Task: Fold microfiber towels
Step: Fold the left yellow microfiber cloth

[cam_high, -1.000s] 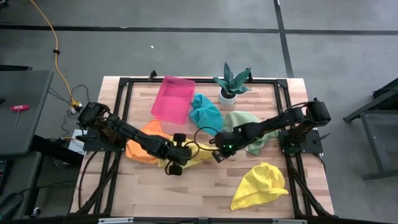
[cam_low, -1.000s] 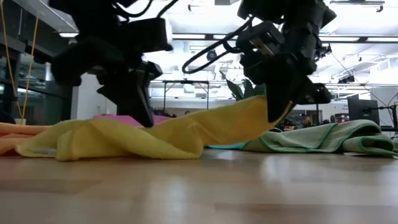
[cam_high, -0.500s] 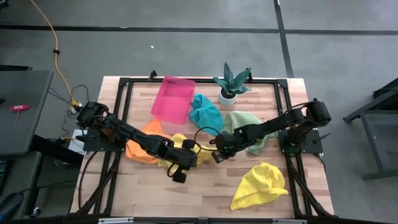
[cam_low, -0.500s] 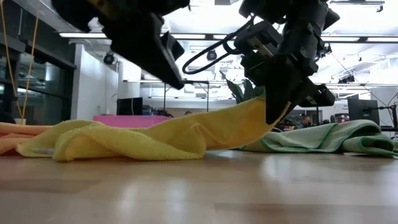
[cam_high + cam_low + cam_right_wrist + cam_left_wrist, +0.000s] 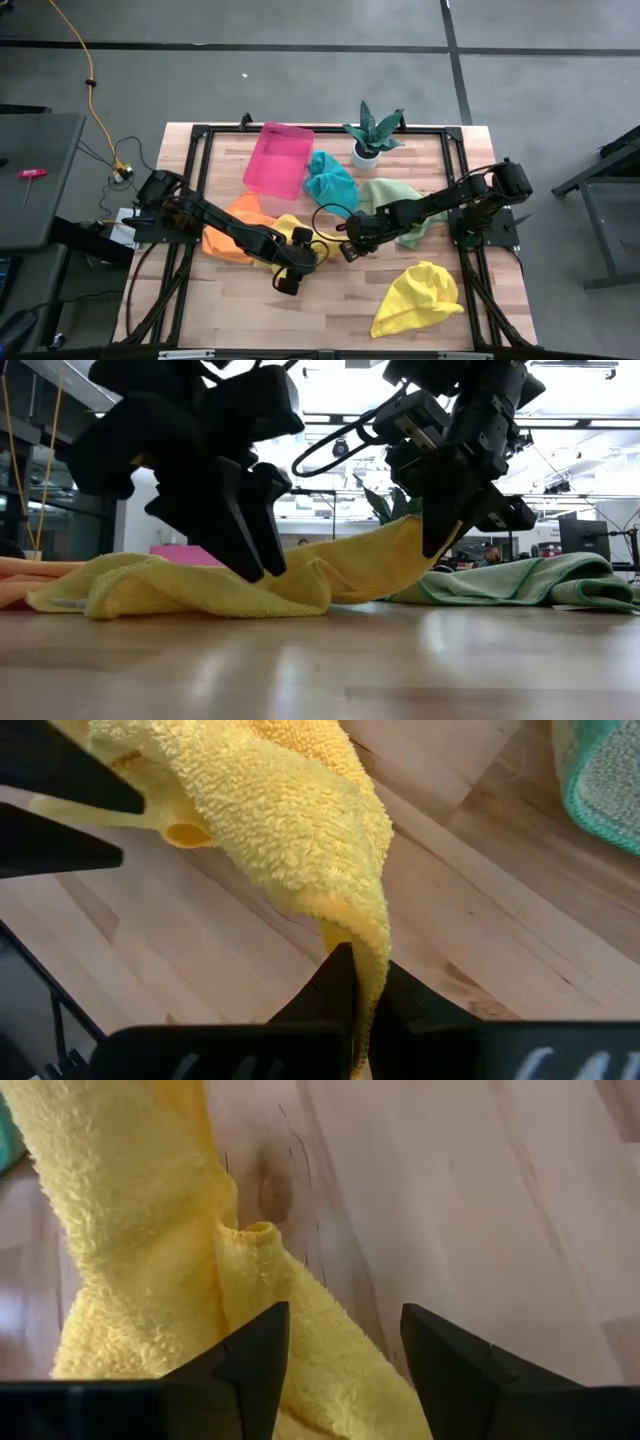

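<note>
table: light wooden top (image 5: 330, 310) with black frame | pink tray (image 5: 279, 158): at the far side, left of centre | potted plant (image 5: 372, 133): spiky green leaves, white pot, right of tray | orange cable (image 5: 84, 70): on grey floor

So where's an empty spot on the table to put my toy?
Bare wood lies along the near edge left of the crumpled yellow towel, and at the far-left corner beside the pink tray. The middle is crowded with towels and claws.

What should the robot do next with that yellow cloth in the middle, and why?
Probably the open left gripper should close on the yellow towel edge lying between its fingers, since the right gripper holds the other end raised, so the towel can be stretched flat.
</note>
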Controlling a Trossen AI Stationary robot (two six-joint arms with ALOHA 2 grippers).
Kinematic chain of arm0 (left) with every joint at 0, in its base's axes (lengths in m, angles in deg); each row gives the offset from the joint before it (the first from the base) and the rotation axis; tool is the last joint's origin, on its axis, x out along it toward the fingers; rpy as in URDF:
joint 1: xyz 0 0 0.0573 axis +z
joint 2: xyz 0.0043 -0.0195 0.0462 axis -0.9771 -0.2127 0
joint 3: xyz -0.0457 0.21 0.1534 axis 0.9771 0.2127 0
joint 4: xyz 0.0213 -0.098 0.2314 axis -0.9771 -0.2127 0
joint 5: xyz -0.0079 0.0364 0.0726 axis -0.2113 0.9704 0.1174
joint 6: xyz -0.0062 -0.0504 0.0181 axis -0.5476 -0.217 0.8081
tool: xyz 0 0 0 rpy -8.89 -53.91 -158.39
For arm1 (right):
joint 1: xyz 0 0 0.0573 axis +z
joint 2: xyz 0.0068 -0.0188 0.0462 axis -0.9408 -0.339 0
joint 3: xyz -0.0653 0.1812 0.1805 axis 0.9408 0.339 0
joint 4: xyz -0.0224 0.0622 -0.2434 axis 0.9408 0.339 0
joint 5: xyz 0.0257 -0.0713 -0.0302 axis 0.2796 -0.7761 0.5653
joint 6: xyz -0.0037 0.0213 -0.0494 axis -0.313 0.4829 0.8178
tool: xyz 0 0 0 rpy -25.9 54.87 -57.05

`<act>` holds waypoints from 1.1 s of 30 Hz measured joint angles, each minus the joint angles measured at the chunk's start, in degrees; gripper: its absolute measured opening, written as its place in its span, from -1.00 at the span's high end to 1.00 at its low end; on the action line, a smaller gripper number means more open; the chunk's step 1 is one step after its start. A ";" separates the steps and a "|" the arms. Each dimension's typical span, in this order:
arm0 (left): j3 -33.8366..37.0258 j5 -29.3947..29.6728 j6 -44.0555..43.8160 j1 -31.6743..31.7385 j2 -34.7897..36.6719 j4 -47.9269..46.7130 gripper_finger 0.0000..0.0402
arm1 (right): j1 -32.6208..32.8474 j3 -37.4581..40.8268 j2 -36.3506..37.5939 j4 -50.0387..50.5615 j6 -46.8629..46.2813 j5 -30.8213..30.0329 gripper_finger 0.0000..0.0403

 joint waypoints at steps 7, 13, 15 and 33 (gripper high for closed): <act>-0.03 0.01 -1.52 0.00 -2.18 -1.11 0.11 | 0.00 0.00 0.00 -0.09 -0.34 -0.28 1.00; -0.04 0.30 -1.52 0.00 -2.35 -2.82 0.46 | 0.00 0.00 0.00 -0.71 -0.36 -0.50 1.00; -0.02 -0.90 -1.53 0.02 -2.35 -3.13 0.71 | 0.00 0.00 0.00 -0.74 -0.36 -0.49 1.00; 1.00 -37.72 -12.41 6.23 14.59 -5.14 1.00 | -4.14 0.00 0.04 -8.41 2.26 21.67 1.00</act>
